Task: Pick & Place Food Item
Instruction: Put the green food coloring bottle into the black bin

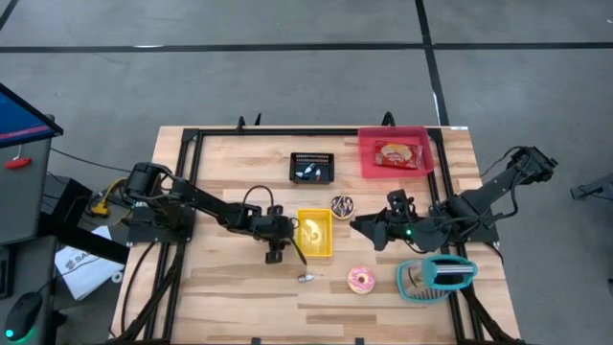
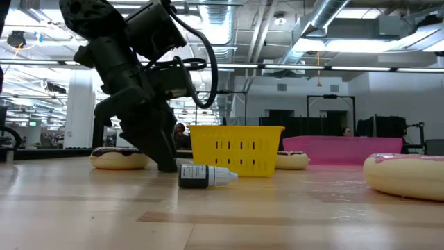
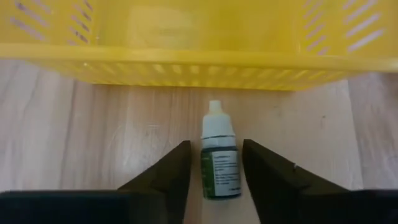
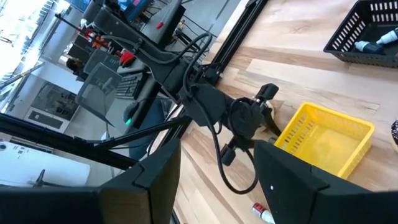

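Seen from overhead, the left gripper (image 1: 276,255) hangs low over the wooden table (image 1: 220,287) at eight o'clock of the yellow slotted plastic basket (image 1: 299,233). The small dark dropper bottle with a white cap (image 1: 306,278) lies at the gripper's five o'clock, and the right gripper (image 1: 367,228) waits at the basket's three o'clock. At table level the bottle lies on its side just before the basket. Past the left wrist, the dark fingers (image 3: 165,180) stand apart on either side of the bottle without clamping it; past the right wrist, that claw's fingers (image 4: 155,177) are spread and empty.
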Robot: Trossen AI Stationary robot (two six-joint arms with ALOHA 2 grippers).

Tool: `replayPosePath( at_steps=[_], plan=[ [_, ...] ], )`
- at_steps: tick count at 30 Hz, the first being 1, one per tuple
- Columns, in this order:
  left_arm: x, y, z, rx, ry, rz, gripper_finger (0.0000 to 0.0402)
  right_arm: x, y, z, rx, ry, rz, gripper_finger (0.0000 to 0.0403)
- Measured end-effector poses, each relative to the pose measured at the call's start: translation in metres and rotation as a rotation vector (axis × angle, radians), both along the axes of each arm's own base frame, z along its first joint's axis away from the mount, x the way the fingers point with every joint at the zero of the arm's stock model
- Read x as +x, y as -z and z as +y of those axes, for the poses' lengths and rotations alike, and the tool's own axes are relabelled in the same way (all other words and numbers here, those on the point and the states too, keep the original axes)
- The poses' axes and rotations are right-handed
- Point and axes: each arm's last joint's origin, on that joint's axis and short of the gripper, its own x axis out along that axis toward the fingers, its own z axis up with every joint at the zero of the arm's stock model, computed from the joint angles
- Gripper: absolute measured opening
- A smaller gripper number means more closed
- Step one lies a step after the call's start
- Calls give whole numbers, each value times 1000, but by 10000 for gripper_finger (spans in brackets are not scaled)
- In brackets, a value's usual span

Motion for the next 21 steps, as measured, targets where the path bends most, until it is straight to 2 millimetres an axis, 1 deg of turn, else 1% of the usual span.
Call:
replayPosePath(
  at_steps=[4,6,10,12,15,17,19,21],
  plan=[
    [-2,0,0,0,-12,18,77,0,0,0,-1,0,1,196],
    [-2,0,1,-9,-27,27,57,0,0,0,-1,0,1,196],
    [-5,-6,1,-26,-56,57,57,0,0,0,-1,0,1,196],
    [-10,-13,2,-10,-64,82,62,0,0,0,0,0,1,196],
    [-17,-28,5,50,-73,96,74,0,0,0,0,0,1,196],
    [-22,-38,9,78,-76,87,73,0,0,0,0,0,1,196],
    [-24,-53,17,102,-104,30,68,0,0,0,-2,0,3,196],
    [-24,-67,30,144,-157,-46,65,0,0,0,-2,1,3,196]
  ],
)
